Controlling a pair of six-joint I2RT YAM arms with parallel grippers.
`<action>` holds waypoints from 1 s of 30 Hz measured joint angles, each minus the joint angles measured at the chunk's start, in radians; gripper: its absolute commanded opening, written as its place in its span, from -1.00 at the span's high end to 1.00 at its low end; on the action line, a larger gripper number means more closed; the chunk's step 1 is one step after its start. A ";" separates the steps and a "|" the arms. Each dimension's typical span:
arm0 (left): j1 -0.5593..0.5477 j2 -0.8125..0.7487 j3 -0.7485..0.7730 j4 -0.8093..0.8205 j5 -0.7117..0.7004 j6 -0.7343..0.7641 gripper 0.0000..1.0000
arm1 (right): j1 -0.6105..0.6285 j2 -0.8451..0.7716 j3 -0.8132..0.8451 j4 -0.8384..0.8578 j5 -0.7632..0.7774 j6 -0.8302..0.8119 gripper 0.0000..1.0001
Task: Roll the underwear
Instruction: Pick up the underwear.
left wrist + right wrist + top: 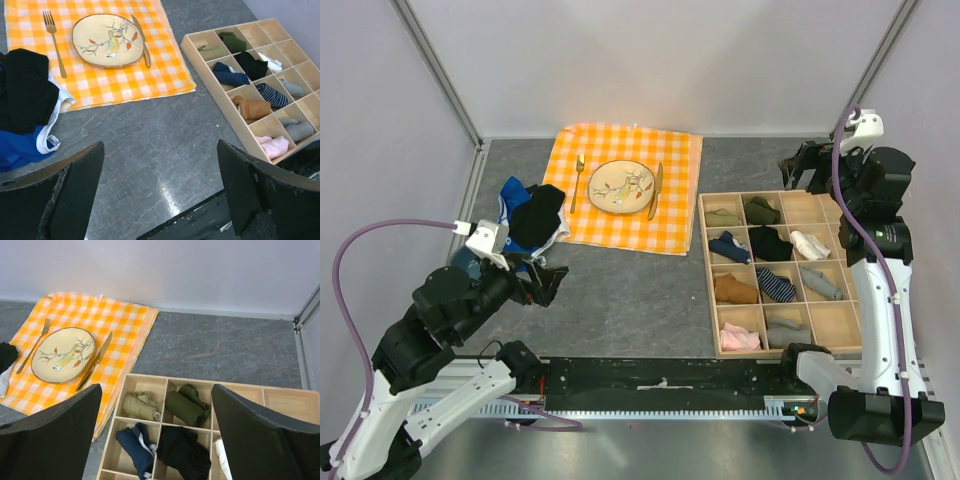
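The black underwear [537,215] lies crumpled on top of a blue garment with white trim [510,198] at the left of the table, beside the checked cloth. It also shows at the left edge of the left wrist view [25,90], with the blue garment [17,147] under it. My left gripper [542,283] is open and empty, just near of the pile, over bare table [160,185]. My right gripper [804,165] is open and empty, high above the far end of the wooden tray [155,432]. A corner of the black underwear shows at the left edge of the right wrist view [6,355].
An orange checked cloth [670,215] carries a plate [621,186], fork [578,182] and knife [656,190]. A wooden divided tray [848,325] at the right holds several rolled garments. Grey walls and metal posts stand at the back and sides.
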 measured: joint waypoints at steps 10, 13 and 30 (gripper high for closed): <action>0.000 0.047 -0.070 0.076 -0.088 0.014 -0.98 | 0.005 0.035 -0.050 0.083 -0.327 0.013 -0.96; 0.006 0.105 -0.091 0.121 -0.107 0.029 -0.98 | 0.074 0.077 -0.101 0.103 -0.485 -0.027 -0.96; 0.700 1.000 -0.003 0.350 0.252 0.085 -0.30 | 0.341 0.238 -0.240 0.043 -0.521 -0.294 -0.96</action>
